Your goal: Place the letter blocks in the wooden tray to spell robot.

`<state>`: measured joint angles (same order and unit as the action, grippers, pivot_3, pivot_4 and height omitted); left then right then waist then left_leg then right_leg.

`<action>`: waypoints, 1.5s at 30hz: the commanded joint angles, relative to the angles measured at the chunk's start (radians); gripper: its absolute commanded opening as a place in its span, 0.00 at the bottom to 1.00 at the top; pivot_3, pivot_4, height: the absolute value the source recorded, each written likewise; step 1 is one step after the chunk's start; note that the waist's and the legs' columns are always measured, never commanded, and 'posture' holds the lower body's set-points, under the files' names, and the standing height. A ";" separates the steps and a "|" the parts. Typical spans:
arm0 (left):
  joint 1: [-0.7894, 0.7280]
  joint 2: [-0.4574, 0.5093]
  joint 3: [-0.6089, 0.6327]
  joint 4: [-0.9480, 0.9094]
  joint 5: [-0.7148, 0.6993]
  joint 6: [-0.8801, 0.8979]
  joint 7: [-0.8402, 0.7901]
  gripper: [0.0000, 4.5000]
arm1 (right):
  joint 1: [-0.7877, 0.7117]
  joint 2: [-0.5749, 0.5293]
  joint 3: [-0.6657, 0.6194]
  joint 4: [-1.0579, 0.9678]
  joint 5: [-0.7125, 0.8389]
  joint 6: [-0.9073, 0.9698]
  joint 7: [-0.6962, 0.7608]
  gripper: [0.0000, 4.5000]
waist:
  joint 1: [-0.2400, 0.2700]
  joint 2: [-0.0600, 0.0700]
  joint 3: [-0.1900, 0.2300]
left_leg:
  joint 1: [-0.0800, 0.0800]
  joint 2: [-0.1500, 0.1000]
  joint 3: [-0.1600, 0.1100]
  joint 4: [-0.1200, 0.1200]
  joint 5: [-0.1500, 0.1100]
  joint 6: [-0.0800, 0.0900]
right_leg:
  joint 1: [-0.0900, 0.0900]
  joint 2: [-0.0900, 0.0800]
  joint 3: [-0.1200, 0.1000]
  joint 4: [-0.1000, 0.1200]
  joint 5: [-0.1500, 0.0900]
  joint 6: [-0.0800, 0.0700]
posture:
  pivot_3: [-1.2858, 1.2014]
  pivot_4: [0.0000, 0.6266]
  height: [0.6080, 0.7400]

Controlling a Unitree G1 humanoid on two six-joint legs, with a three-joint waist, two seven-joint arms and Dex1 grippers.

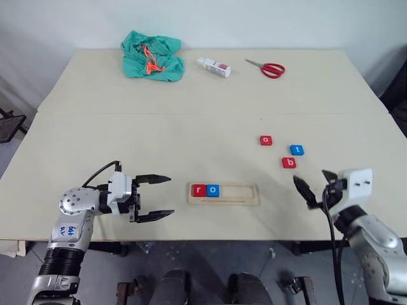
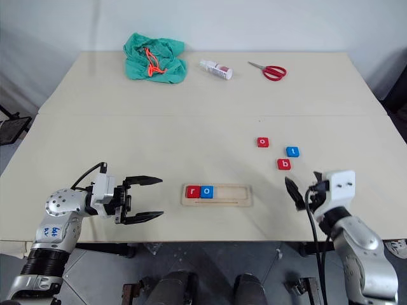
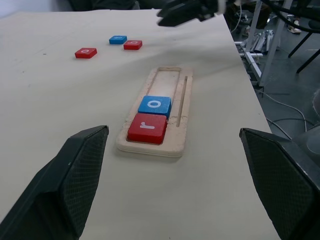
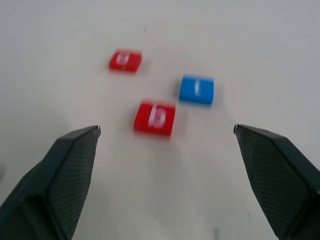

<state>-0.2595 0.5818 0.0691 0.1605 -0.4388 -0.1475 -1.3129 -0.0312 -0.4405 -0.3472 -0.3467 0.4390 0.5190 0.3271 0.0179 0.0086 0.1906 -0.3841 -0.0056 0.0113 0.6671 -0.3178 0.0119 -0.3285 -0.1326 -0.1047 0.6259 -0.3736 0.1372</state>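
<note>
The wooden tray (image 1: 243,194) lies near the table's front edge, with a red r block (image 1: 199,190) and a blue o block (image 1: 213,190) side by side at its left end. Three loose blocks lie to its upper right: a red o (image 1: 266,140), a blue t (image 1: 297,150) and a red b (image 1: 289,162). My left gripper (image 1: 170,196) hovers left of the tray, open and empty, pointing toward it. My right gripper (image 1: 310,178) is open and empty, just in front of the red b (image 4: 155,118).
At the table's far side lie a green cloth bag (image 1: 152,56), a small white bottle (image 1: 213,67) and red-handled scissors (image 1: 267,68). A seam (image 1: 191,114) crosses the tabletop. The tray sits close to the table's front edge (image 1: 222,239).
</note>
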 commanded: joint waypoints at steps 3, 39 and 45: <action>0.012 -0.006 0.010 -0.039 -0.010 -0.020 0.014 0.99 | -0.095 0.017 0.062 0.072 -0.040 0.035 -0.049 1.00 | 0.002 0.000 0.000 | -0.001 -0.001 0.000 -0.001 0.000 0.000 | -0.001 0.000 0.000 0.001 0.000 0.000 | 0.52 0.24 1.00; 0.040 0.017 0.032 0.038 -0.021 -0.093 -0.029 1.00 | 0.136 0.142 0.150 -0.337 -0.144 0.236 -0.235 0.33 | -0.018 0.000 0.000 | -0.002 -0.001 0.000 -0.002 0.000 0.000 | -0.004 -0.001 0.001 0.002 0.000 0.000 | 0.52 0.24 1.00; 0.002 0.013 0.028 0.071 -0.015 -0.096 -0.045 1.00 | 0.140 0.156 0.202 -0.370 -0.148 0.258 -0.228 0.33 | -0.021 0.000 -0.001 | -0.002 -0.001 0.002 -0.002 0.000 0.000 | -0.006 0.000 0.003 0.003 0.000 0.000 | 0.52 0.24 1.00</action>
<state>-0.2527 0.5944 0.0897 0.2315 -0.4419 -0.2304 -1.3487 0.1133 -0.2854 -0.1506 -0.6614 0.2865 0.7792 0.0950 -0.0029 0.0088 0.1900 -0.3860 -0.0062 0.0132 0.6650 -0.3173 0.0116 -0.3349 -0.1329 -0.1020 0.6290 -0.3736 0.1372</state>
